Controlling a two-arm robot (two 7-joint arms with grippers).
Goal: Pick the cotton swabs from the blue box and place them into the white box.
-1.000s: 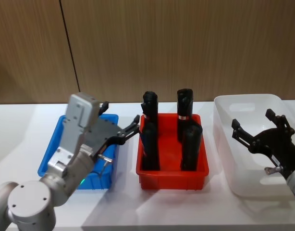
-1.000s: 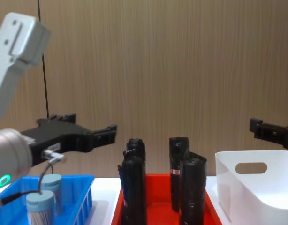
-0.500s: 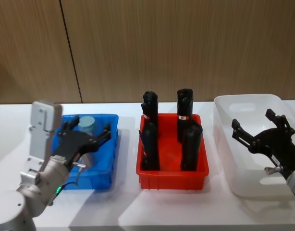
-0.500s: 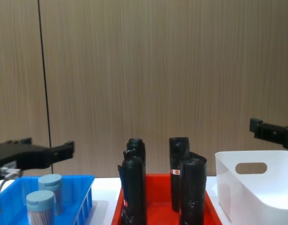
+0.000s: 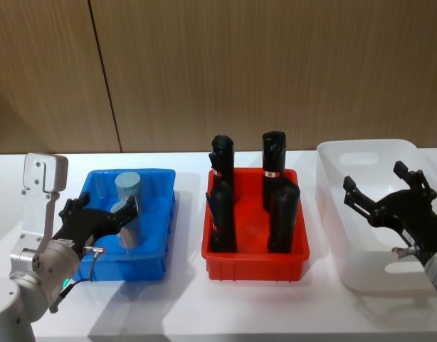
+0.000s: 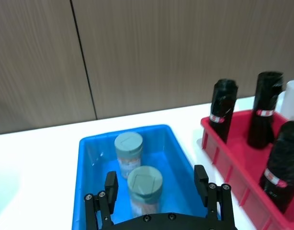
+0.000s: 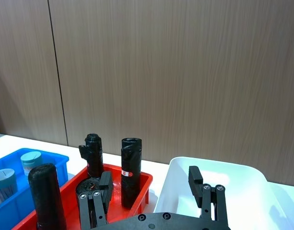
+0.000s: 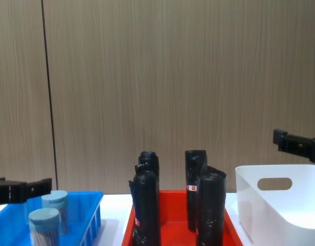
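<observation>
Nothing of the transfer is done, by the look of it: two cotton swabs [image 5: 124, 224] jars stand upright in the blue box [image 5: 169, 221], which sits just to the left of the red bin [image 5: 254, 267], and the white box [image 5: 339, 214], just to the right of the red bin, holds no jar that I can make out. So both jars are left to carry across, past the black cylinders [image 5: 282, 217] standing in the red bin.

The left gripper [image 5: 107, 211] is low over the blue box, on the side away from the red bin, pointed toward the bin with its fingers spread apart. In the left wrist view the nearer jar lies between them with a gap on each side, so I judge this to be the approach to a first grasp, nothing clamped yet.

The right gripper [image 5: 374, 177] hangs over the white box, right of the red bin, fingers wide apart and holding nothing; it looks parked
</observation>
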